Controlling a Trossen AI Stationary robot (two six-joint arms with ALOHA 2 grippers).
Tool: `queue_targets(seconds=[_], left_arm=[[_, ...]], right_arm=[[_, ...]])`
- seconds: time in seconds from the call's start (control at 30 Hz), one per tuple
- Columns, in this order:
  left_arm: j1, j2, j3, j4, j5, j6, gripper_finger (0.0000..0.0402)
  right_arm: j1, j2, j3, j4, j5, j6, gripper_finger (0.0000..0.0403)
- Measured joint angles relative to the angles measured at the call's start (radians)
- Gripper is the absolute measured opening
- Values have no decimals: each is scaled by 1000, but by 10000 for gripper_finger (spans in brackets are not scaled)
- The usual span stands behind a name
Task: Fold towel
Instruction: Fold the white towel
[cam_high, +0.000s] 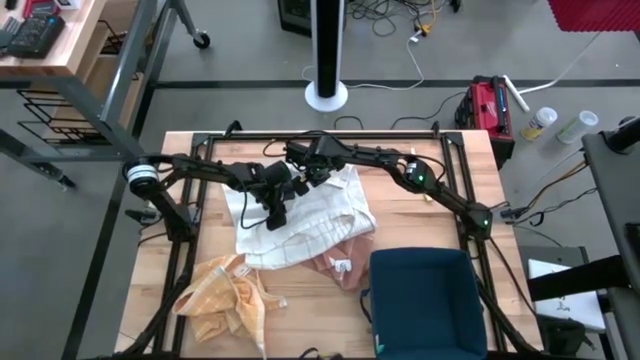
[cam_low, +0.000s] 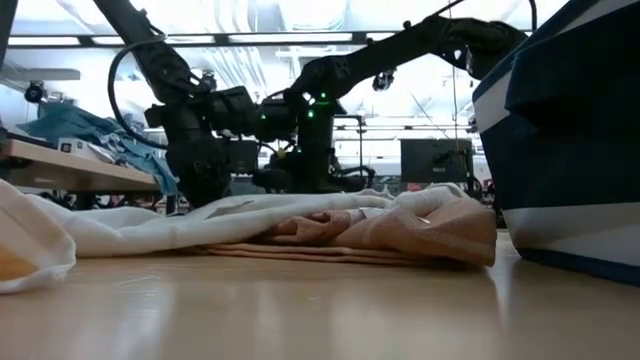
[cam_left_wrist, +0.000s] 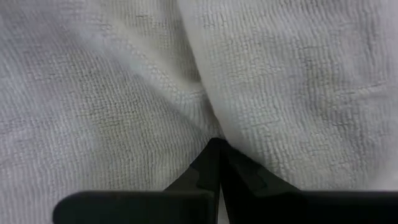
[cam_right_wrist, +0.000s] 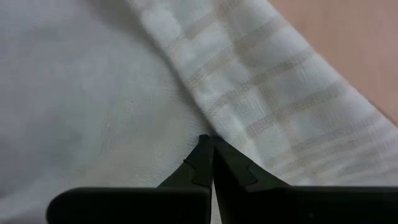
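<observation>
I have both grippers pinched on rumpled white woven towel (cam_high: 300, 222) mid-table: left gripper (cam_left_wrist: 217, 144) clamped; right gripper (cam_right_wrist: 208, 140) clamped; grasp step; next I lift, spread flat.

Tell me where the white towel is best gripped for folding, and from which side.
Probably at a free corner of the white woven cloth towel, coming from straight above: it lies rumpled but low on the wooden table, partly over a peach cloth, so its outer edges seem easiest to pinch.
</observation>
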Motion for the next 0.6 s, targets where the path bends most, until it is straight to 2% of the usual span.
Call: queue_targets(seconds=[0.27,0.47,0.6], left_arm=[[-78,-1,-2,-2,-11,0,0],[-108,-1,-4,-6,11,4,0],[-109,-1,-4,-6,15,-2,0]], right_arm=[[-6,0,4,-19,-25,55,0],[-51,-2,20,-32,-171,95,0],[-56,-17,20,-29,-204,125,0]])
